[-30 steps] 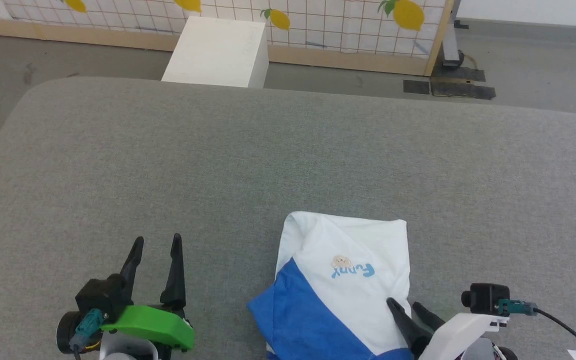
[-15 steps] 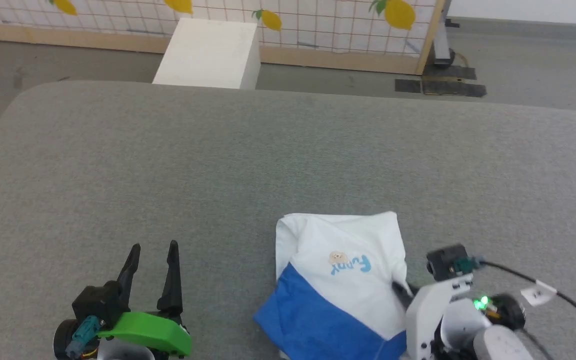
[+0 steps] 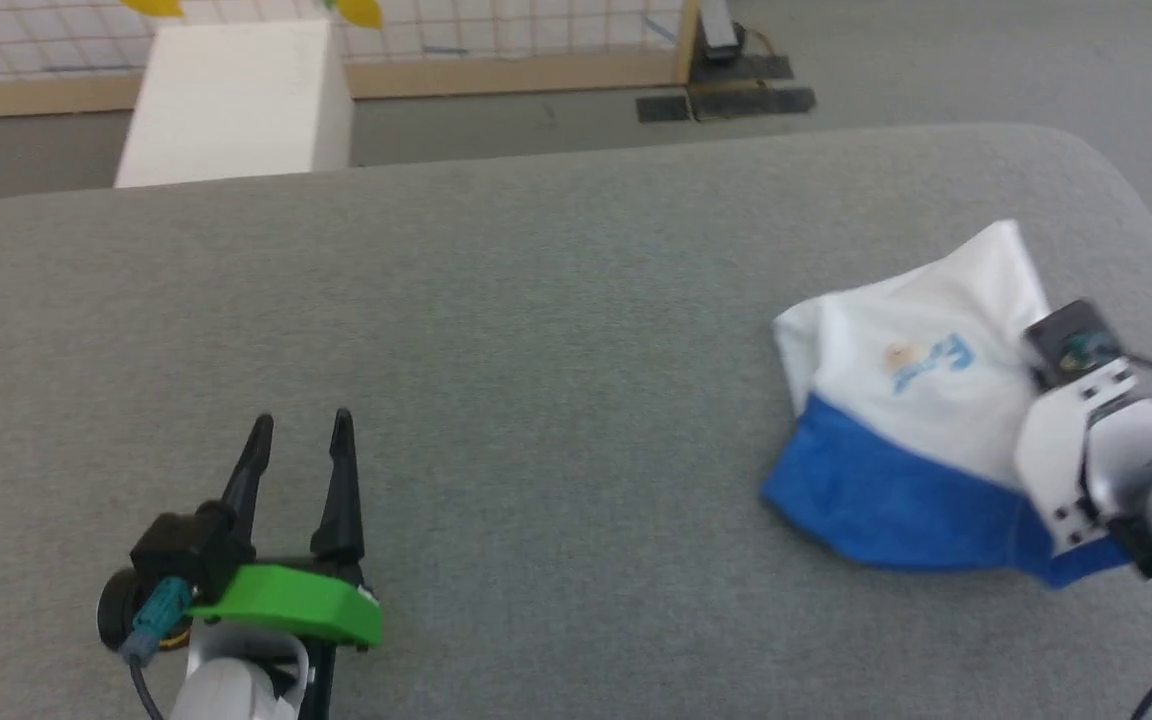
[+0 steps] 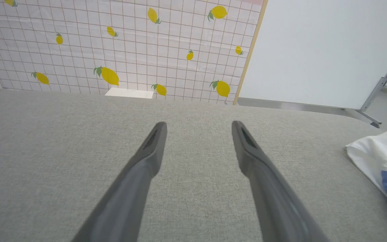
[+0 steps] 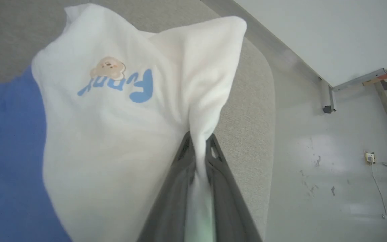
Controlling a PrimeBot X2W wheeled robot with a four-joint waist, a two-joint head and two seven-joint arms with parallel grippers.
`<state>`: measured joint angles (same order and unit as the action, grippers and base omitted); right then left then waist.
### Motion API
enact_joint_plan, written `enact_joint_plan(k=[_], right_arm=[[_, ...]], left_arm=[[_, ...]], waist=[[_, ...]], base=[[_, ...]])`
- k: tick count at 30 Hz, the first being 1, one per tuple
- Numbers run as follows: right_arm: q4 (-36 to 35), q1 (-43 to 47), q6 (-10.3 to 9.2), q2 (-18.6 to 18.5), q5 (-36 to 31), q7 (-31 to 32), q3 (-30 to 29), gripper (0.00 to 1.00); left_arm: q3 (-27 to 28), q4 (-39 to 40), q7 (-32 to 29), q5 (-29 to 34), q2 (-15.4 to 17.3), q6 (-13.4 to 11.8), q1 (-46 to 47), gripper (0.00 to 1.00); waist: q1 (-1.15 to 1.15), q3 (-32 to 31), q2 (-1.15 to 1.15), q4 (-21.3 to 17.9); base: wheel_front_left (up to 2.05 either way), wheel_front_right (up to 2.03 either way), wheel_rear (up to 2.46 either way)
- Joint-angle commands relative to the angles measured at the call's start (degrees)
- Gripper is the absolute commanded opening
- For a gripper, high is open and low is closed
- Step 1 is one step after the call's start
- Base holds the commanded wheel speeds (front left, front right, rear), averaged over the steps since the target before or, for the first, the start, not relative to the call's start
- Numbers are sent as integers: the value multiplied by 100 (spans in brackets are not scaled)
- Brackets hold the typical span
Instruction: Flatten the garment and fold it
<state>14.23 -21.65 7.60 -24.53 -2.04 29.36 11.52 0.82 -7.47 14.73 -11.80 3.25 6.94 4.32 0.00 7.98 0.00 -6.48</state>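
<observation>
Right claw (image 5: 198, 143) clamped on white fold of garment (image 3: 896, 400), bunched on desk (image 3: 536, 300). Left claw (image 3: 301, 420) spread wide, well apart.

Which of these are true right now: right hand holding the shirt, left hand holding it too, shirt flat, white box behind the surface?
The right hand is shut on a white fold of the garment: true.
The left hand grips the garment too: false; it is open over the bare grey surface, apart from the garment.
The garment lies flat: false; it is bunched, its white part pulled into a peak.
A white box stands beyond the surface: true.
</observation>
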Motion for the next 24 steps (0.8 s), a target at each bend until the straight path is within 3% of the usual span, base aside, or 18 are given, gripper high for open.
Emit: enact_joint_plan(k=[1,9,13,22,23,24], right_arm=[[137,-216,-11,-82,-69,-128,-106,0],[1079,-960,-11,-138,-555,-859,-1183,0],[1497,-1224,-11,-50,-894,-1182,-1735,0],[2173,-1682,-11,98,-1418,-1699,-2353,0],[2248,-1711,-11,110,-1468,-1752,-2398,4],[2301,-1724,-11,122,-1506,-1782,-2434,27]], left_arm=[[-15,38,27,73,0,5,159,100],[-94,124,26,214,160,9,508,100],[-126,119,12,237,249,12,627,100],[-175,42,-3,207,349,8,726,100],[-193,18,-1,199,346,8,723,100],[-205,-5,0,194,343,9,715,100]], waist=[[0,563,0,-546],[0,1170,0,-777],[0,1358,0,-732],[0,1452,0,-516],[0,1421,0,-482],[0,1391,0,-457]], base=[[0,0,0],[0,0,0],[0,0,0],[0,0,0],[0,0,0],[0,0,0]])
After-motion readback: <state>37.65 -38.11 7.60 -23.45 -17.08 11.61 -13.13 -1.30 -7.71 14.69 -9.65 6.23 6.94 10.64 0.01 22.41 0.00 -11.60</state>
